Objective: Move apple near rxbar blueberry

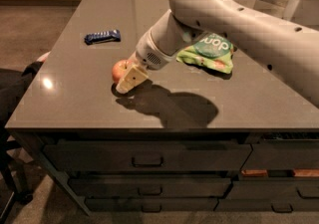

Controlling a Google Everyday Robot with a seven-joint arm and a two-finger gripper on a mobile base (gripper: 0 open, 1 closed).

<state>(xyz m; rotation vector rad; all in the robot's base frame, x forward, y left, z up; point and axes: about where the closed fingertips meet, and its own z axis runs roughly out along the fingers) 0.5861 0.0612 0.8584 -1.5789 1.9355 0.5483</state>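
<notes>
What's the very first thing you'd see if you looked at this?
The big white robot arm sweeping in from the right grabs the eye, with its gripper down at the red apple on the dark countertop. Next come the blue rxbar blueberry farther back on the left and the bright green snack bag behind the arm.

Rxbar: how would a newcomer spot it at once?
On the dark table, look far left, beyond the apple where the end effector sits. The rxbar lies alone: flat, narrow, dark blue, unlike the round apple and the bigger green bag.
</notes>
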